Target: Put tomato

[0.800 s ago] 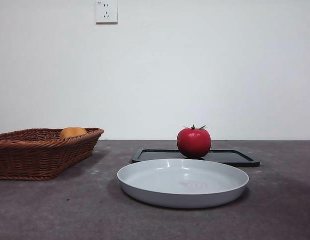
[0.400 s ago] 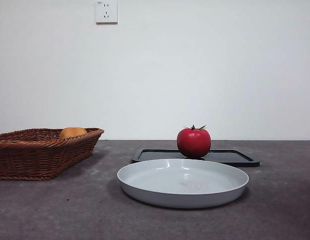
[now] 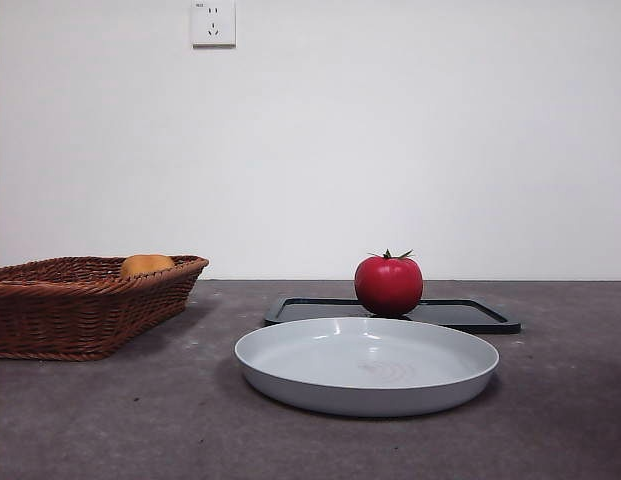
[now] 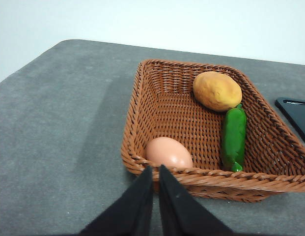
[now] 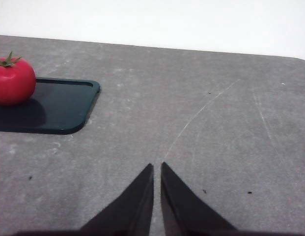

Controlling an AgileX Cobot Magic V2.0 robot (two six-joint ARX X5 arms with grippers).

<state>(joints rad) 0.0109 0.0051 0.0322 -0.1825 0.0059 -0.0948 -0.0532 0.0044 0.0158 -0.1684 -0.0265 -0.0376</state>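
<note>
- Nothing of the task looks done; the tomato (image 3: 388,285) sits upright, stem up, on the black tray (image 3: 470,314) at the far side of the table (image 3: 110,420), untouched and with no gripper near it; in the front view it rests near the middle of that tray.
- The left gripper (image 4: 155,173) hangs over the near rim of the wicker basket (image 3: 50,320) at the left, its jaws pressed almost together and holding nothing; the right gripper (image 5: 157,170) hangs over bare table to the right of the tray, jaws likewise nearly touching and empty; both look to be waiting.
- What is left, as I judge it: the whole job; reach, grip, lift and set down; the right gripper is the nearer of the two to the tomato.
- Where the tomato should go is not said; the grey plate (image 3: 366,398) just in front of the tray and the basket both seem possible.
- From the front neither arm shows at all; only the orange-yellow fruit (image 3: 146,265) peeks over the basket rim there; the egg (image 4: 168,153) and the green pepper (image 4: 234,139) beside it appear only in the left wrist view.
- The tray is partly hidden behind the tomato and plate in the front view; it is cut off in both wrist views; the plate shows in neither of them.
</note>
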